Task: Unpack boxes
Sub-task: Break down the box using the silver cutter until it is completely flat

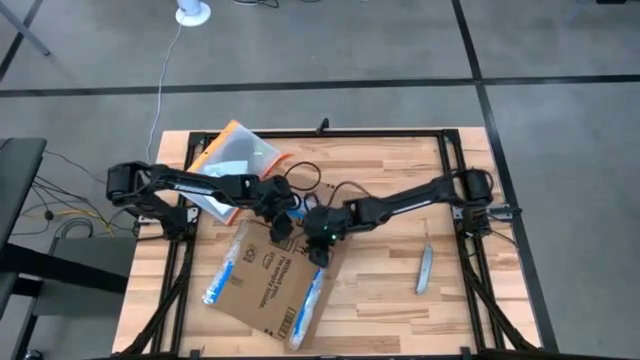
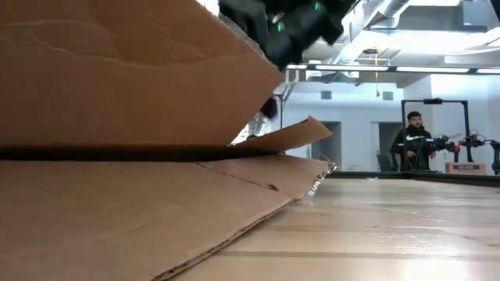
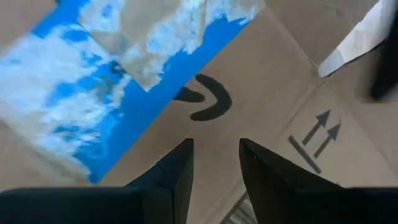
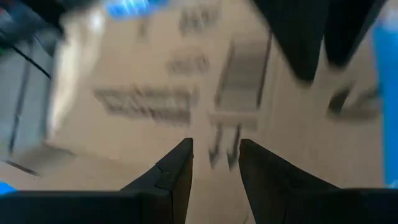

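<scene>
The left gripper (image 1: 281,226) and right gripper (image 1: 318,243) are hovering close together, each with fingers slightly parted and pinching nothing. Directly beneath them, the flattened brown corrugated cardboard box with blue-and-white tape strips (image 1: 262,283) is lying on the wooden slatted table (image 1: 380,290). Behind the left gripper, an orange-edged clear pouch (image 1: 235,155) is resting.
</scene>
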